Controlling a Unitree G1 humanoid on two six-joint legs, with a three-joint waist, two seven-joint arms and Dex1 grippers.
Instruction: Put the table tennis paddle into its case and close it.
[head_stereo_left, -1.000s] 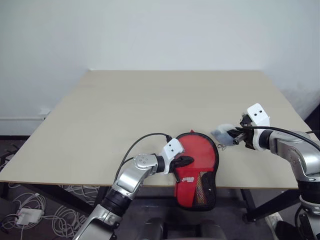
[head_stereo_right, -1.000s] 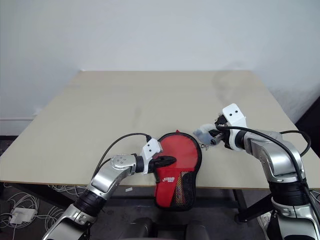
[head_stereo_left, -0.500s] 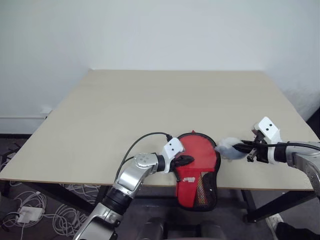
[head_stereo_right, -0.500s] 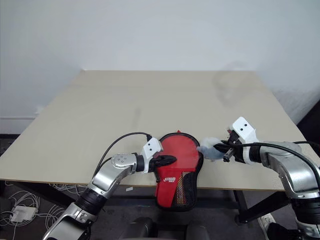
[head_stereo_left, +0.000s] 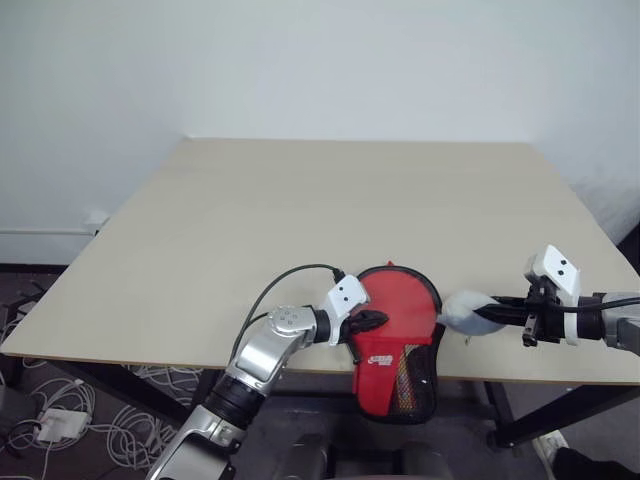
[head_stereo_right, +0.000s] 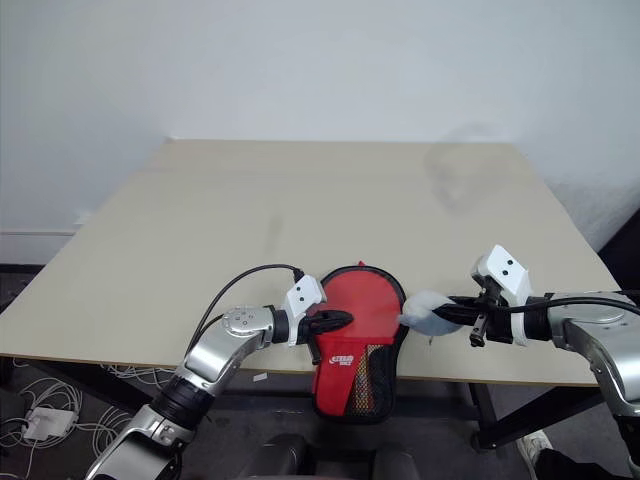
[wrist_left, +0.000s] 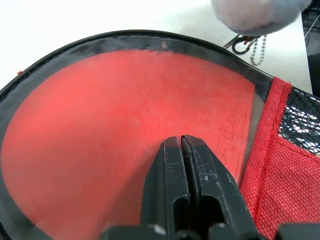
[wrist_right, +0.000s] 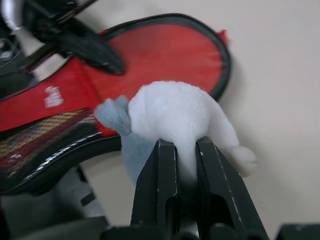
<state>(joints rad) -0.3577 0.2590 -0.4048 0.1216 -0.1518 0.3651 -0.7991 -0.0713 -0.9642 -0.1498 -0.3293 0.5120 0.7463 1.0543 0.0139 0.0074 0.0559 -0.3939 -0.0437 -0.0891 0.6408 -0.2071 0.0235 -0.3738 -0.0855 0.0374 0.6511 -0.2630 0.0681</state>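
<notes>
Left gripper (wrist_left: 181, 142): fingers pressed together, nothing between them, tips resting flat on the round part of the case (head_stereo_left: 395, 335). Directly under the tips, the clear window half shows the red face of the paddle (wrist_left: 125, 130) inside the case; black edging runs around it. To one side of the tips, the red fabric with white logo and black mesh begins.

Case lies at the near edge of the table (head_stereo_left: 300, 210), round end on the tabletop, narrow mesh end hanging past the edge.

Right gripper (wrist_right: 186, 150): fingers clamped on a small soft grey-white lump (wrist_right: 175, 117), held just beside the round end of the case, on the side away from the left gripper. A short bead chain and metal ring (wrist_left: 243, 44) hang below the lump, next to the case rim. Cannot tell whether the lump touches the case.
</notes>
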